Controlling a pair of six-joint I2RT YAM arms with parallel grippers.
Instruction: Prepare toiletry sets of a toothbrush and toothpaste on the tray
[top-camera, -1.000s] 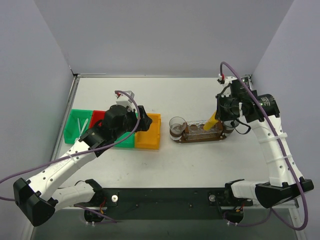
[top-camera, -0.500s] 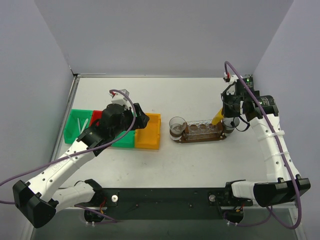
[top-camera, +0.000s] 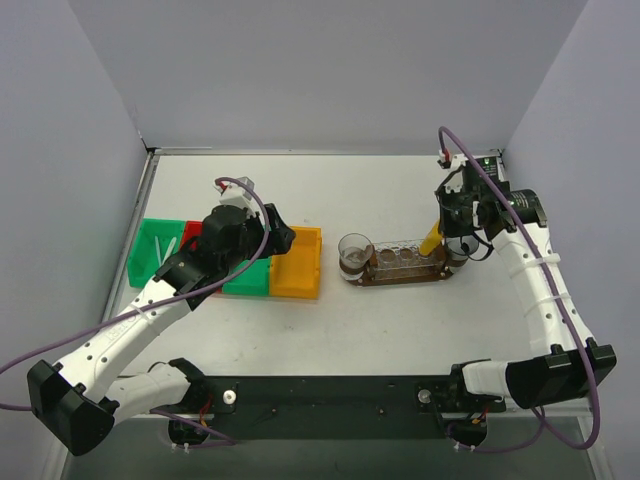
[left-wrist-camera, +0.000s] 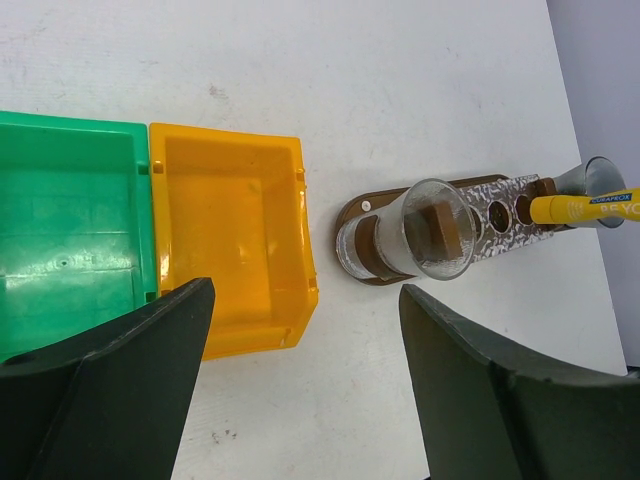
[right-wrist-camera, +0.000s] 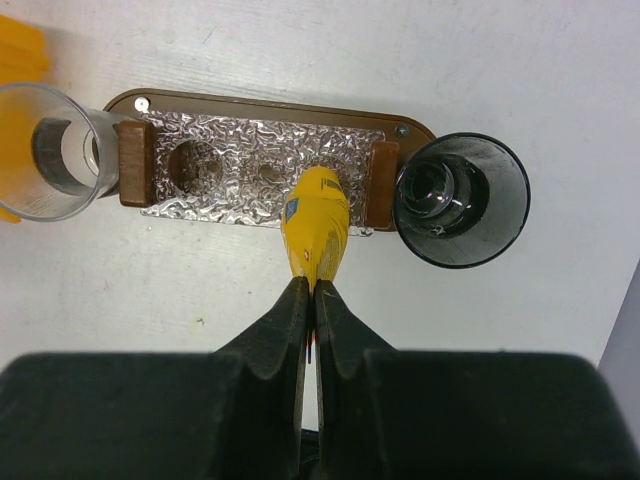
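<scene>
Pinching toothpaste (right-wrist-camera: 315, 225) by its tail, right claw (right-wrist-camera: 308, 290) is aiming it at a tray (right-wrist-camera: 250, 103) hole (right-wrist-camera: 268, 172); left claw (left-wrist-camera: 305, 300) is hanging wide.

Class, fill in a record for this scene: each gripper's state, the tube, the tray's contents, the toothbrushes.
Left gripper: open, above the yellow bin
Right gripper: shut on the tube
Tube: yellow, tip over the foil on the tray
Tray: clear cup at one end, dark cup at the other
Toothbrushes: two, in the leftmost green bin
</scene>
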